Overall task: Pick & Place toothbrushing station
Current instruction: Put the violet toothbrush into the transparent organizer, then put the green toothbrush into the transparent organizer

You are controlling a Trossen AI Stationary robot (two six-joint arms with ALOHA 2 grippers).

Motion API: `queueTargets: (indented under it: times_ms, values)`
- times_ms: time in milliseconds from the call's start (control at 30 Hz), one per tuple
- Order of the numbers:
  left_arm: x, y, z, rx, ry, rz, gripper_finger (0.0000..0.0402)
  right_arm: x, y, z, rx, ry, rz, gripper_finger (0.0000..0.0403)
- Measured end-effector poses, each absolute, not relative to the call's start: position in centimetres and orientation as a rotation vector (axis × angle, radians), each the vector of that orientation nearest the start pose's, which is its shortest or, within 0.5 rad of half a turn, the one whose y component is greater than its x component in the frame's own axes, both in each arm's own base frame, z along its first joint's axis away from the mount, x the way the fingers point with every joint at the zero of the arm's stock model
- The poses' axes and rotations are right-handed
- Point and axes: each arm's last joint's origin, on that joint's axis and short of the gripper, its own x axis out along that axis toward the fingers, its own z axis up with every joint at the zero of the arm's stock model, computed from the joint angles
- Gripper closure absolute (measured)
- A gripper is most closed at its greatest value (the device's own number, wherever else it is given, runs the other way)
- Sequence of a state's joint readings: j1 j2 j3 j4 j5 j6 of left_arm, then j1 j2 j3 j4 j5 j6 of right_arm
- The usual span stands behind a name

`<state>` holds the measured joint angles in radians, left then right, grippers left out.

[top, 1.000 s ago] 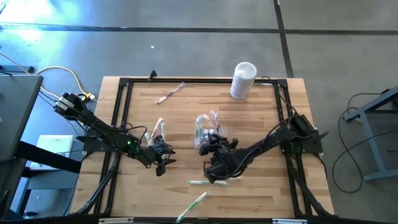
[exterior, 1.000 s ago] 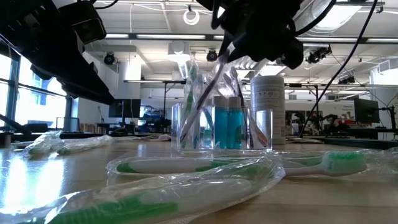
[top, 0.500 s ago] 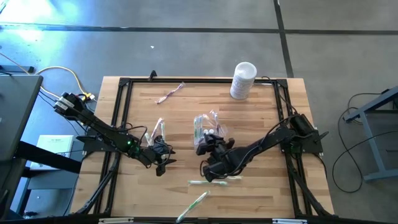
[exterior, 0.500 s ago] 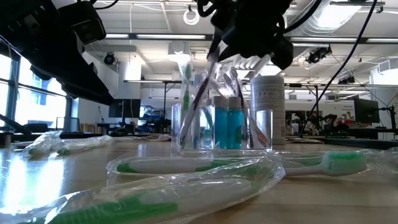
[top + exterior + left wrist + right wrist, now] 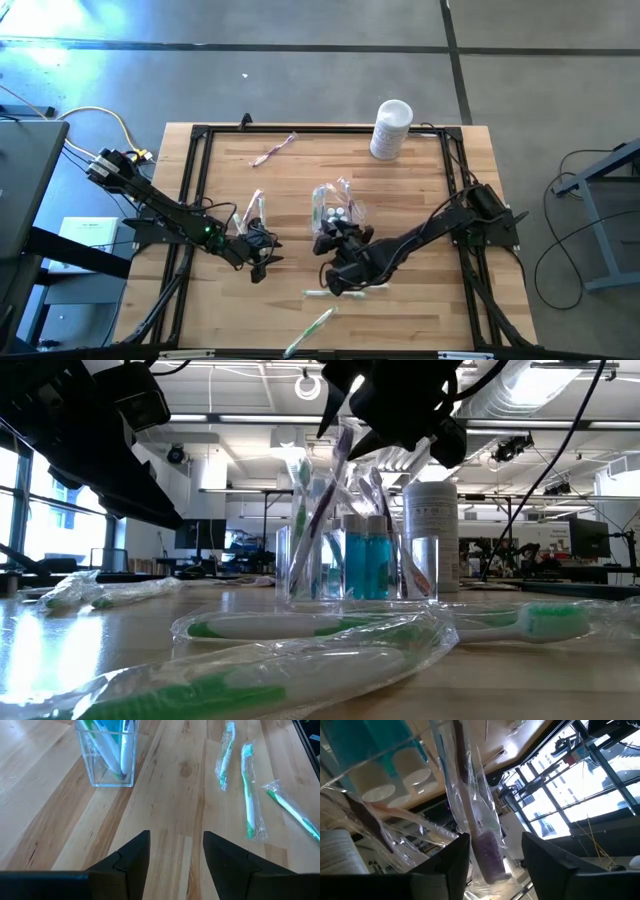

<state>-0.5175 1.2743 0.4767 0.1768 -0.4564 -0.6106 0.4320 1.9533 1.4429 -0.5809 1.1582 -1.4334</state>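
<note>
Surface (image 5: 420, 190): pale wooden planks with visible grain, bordered by a dark metal frame.
White canister (image 5: 391, 129): a matt cylinder, stood upright near the far right corner of the surface.
Clear cup (image 5: 355, 565): a square-sided, transparent plastic holder, placed near the middle of the surface; wrapped brushes are stood in it, leaning at angles.
Teal tubes (image 5: 366, 556): two short, smooth tubes seen through the cup wall, topped with round white caps.
Loose toothbrushes (image 5: 400, 624): slim green-and-white brushes sealed in crinkled clear film, laid flat near the front edge of the surface; two more (image 5: 248, 790) lie side by side towards the left edge.
Pink brush (image 5: 273, 152): a thin wrapped brush, laid near the far edge.
Purple-bristled brush (image 5: 482, 847): wrapped in glossy film, seen between the right claw's fingers, apart from both.
Right claw (image 5: 492, 865): positioned directly over the cup, fingers parted, nothing gripped.
Left claw (image 5: 173, 862): held low over bare wood left of the cup, fingers spread apart and empty.
</note>
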Motion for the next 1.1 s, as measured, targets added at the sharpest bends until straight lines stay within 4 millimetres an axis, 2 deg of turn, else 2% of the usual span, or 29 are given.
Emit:
queueTargets:
  times_ms: [167, 533, 633, 900, 967, 1100]
  values:
    - [20.9, -10.4, 16.8, -0.304, 0.542, 0.109, 0.0222, 37.0, 14.4, 22.1, -2.074, 1.205, -0.013, 0.0222]
    - [20.9, -10.4, 16.8, -0.305, 0.543, 0.108, 0.0222, 35.8, 13.3, 26.6, -1.953, 1.122, -0.156, 0.0227]
    - [20.9, -10.4, 16.8, -0.308, 0.543, 0.108, 0.0222, 35.5, 12.1, 28.1, -1.859, 1.101, -0.236, 0.0227]
    - [20.9, -10.4, 16.8, -0.327, 0.547, 0.107, 0.0222, 33.2, 8.8, 33.8, -1.535, 0.979, -0.529, 0.0227]
    - [20.9, -10.5, 16.8, -0.335, 0.552, 0.090, 0.0222, 32.2, 8.4, 35.2, -1.419, 0.924, -0.630, 0.0227]
    - [20.9, -10.5, 17.2, -0.395, 0.543, 0.087, 0.0222, 30.4, 7.6, 37.1, -1.069, 0.745, -0.846, 0.0227]
